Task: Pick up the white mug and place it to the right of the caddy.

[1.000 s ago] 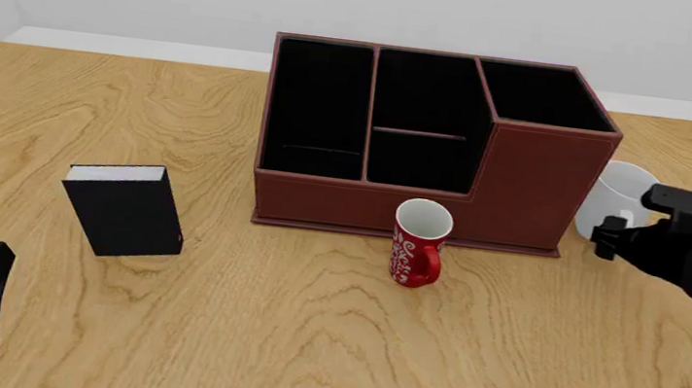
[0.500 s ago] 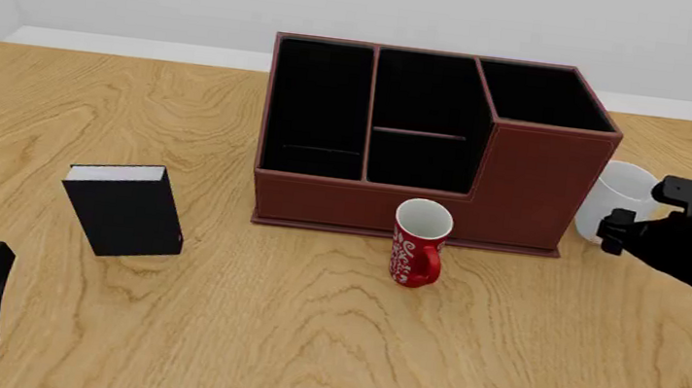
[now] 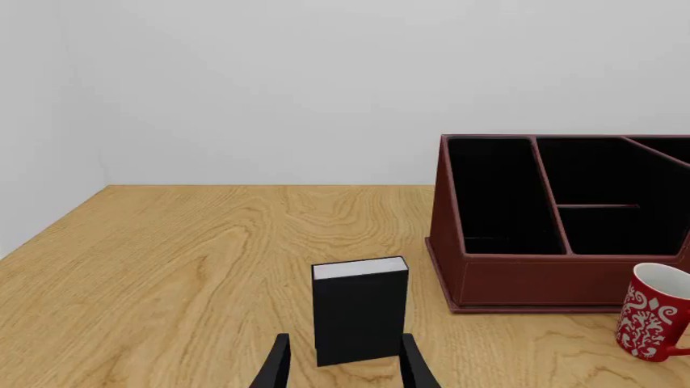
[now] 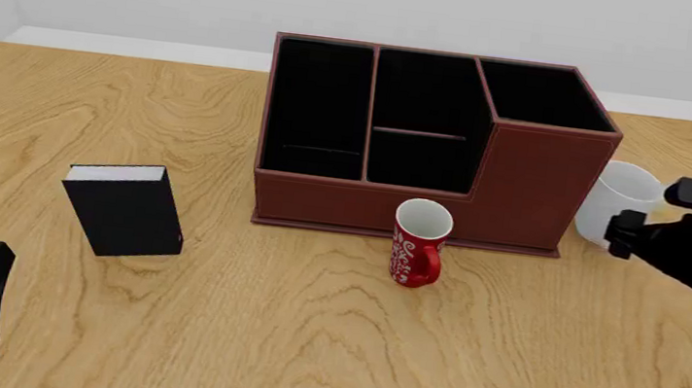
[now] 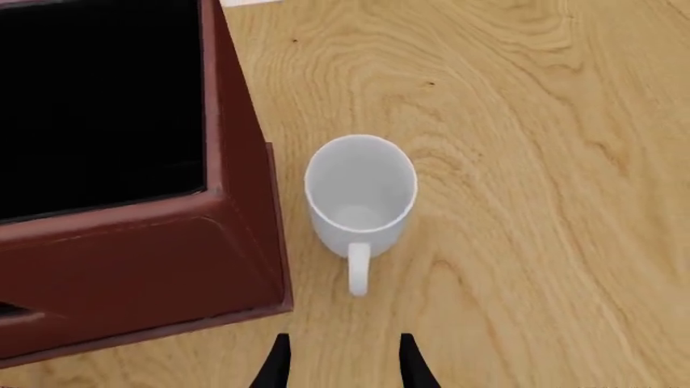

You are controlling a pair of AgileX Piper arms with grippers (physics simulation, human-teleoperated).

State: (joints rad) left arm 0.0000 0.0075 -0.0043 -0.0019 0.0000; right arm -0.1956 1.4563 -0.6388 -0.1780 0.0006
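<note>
Two grippers, both parted and empty: right gripper hangs near white mug, upright just beside caddy at right of frame; left gripper low at lower left.

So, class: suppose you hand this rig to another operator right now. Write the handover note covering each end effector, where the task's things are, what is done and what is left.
Left end effector: open, holding nothing, low at the near left of the table, facing the black book.
Right end effector: open, holding nothing, beside the white mug, not touching it.
White mug: upright on the table, just right of the caddy, handle toward the right arm.
Done: the mug sits to the right of the caddy, released.
Left: nothing obvious; perhaps retract the right arm.
</note>
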